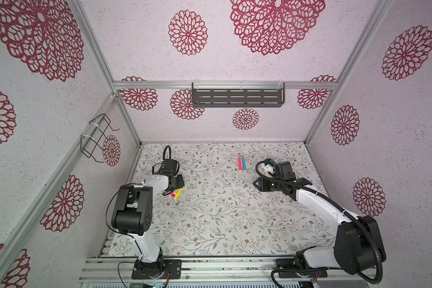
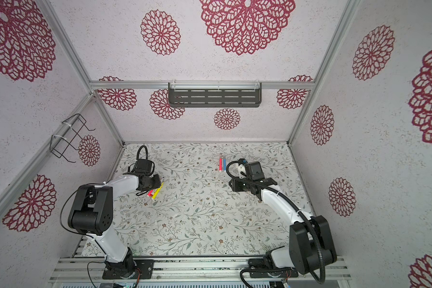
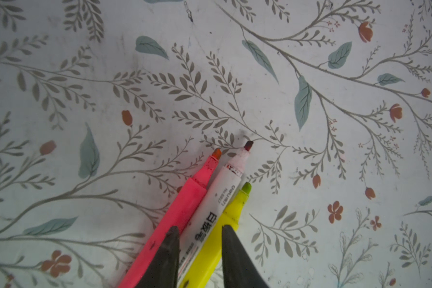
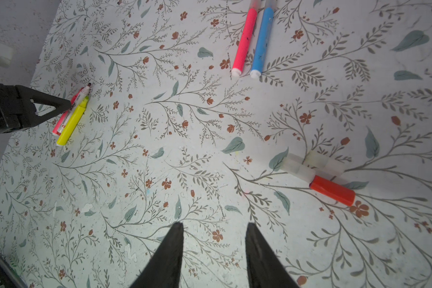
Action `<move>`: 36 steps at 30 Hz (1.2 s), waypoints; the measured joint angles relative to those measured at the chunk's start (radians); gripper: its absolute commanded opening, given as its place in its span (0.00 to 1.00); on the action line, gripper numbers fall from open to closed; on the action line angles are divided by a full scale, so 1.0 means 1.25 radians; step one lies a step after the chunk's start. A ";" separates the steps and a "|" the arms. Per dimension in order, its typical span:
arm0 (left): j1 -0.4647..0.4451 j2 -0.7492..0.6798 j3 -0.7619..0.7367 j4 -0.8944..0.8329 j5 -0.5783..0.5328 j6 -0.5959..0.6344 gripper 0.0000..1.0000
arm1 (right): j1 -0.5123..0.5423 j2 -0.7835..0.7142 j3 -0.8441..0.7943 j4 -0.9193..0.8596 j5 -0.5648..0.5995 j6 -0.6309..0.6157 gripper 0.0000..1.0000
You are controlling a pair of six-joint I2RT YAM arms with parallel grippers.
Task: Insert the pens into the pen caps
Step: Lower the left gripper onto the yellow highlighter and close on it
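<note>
Left hand (image 3: 200,230) is straddling the middle of three uncapped pens (image 3: 225,184), grip indeterminable; right hand (image 4: 213,224) is hovering spread, empty, near three caps (image 4: 332,190); two capped pens (image 4: 245,40) are lying beyond.

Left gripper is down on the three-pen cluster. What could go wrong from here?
1. The left gripper straddles both the white-barrelled marker and the yellow highlighter pen, with the neon pink pen alongside; it may pinch two pens or drag the cluster.
2. All three tips are bare; sliding could smear ink on the floral table cover.
3. The orange-red cap and two translucent caps lie bunched together; taking one may scatter the rest.
</note>
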 measured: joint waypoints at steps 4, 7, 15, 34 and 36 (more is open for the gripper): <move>-0.023 0.000 0.001 -0.004 -0.016 0.001 0.34 | 0.000 -0.005 -0.004 0.000 0.000 0.000 0.43; -0.034 -0.001 0.001 -0.009 -0.027 0.003 0.34 | 0.000 -0.013 -0.005 0.000 0.000 0.000 0.43; -0.052 -0.015 -0.004 -0.031 -0.059 0.005 0.34 | 0.000 -0.045 -0.022 -0.001 0.000 0.000 0.43; -0.071 -0.023 -0.042 -0.039 -0.067 0.006 0.33 | 0.000 -0.055 -0.030 -0.002 -0.001 0.000 0.43; -0.075 -0.023 -0.042 -0.039 -0.066 0.007 0.32 | 0.000 -0.056 -0.030 -0.001 0.000 0.000 0.43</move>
